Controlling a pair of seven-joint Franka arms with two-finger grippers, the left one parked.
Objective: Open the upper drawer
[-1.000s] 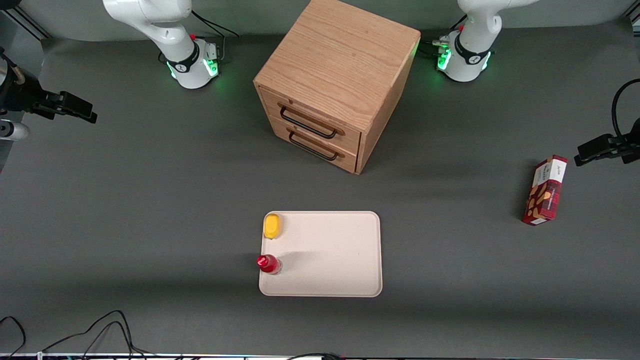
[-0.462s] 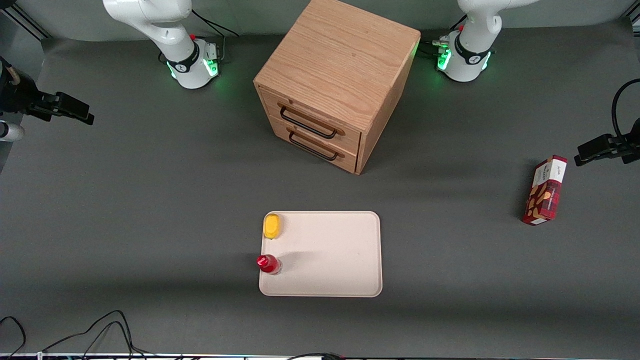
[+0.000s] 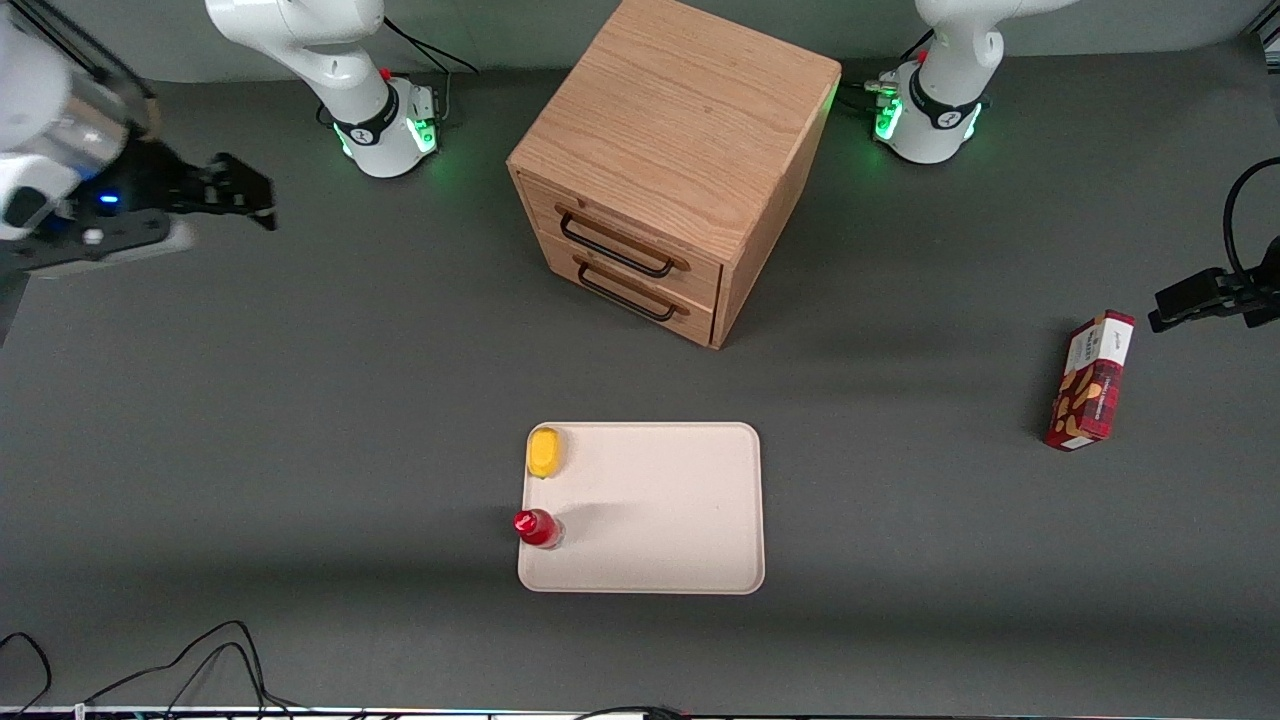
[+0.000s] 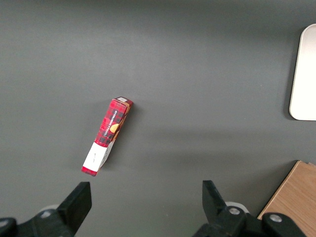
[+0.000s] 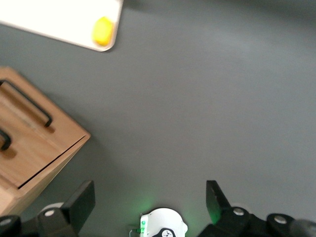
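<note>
The oak cabinet [image 3: 680, 130] stands in the middle of the table, farther from the front camera than the tray. Its upper drawer [image 3: 640, 232] is closed, with its long black wire handle [image 3: 612, 245] against the front; the matching bottom drawer [image 3: 645, 292] below is closed too. My right gripper [image 3: 255, 195] hangs high over the working arm's end of the table, well apart from the cabinet, open and empty. In the right wrist view the gripper [image 5: 149, 192] has its fingers spread wide over bare mat, with the upper drawer [image 5: 19, 154] off to one side.
A cream tray [image 3: 680, 500] lies nearer the front camera than the cabinet, with a yellow object [image 3: 544, 452] and a red-capped bottle [image 3: 537, 527] on it. A red box [image 3: 1090, 380] lies toward the parked arm's end. Cables [image 3: 200, 660] trail at the front edge.
My right gripper has swung in from the table's end toward the cabinet and now looks larger, at about the same height, in the front view. The drawers have not moved.
</note>
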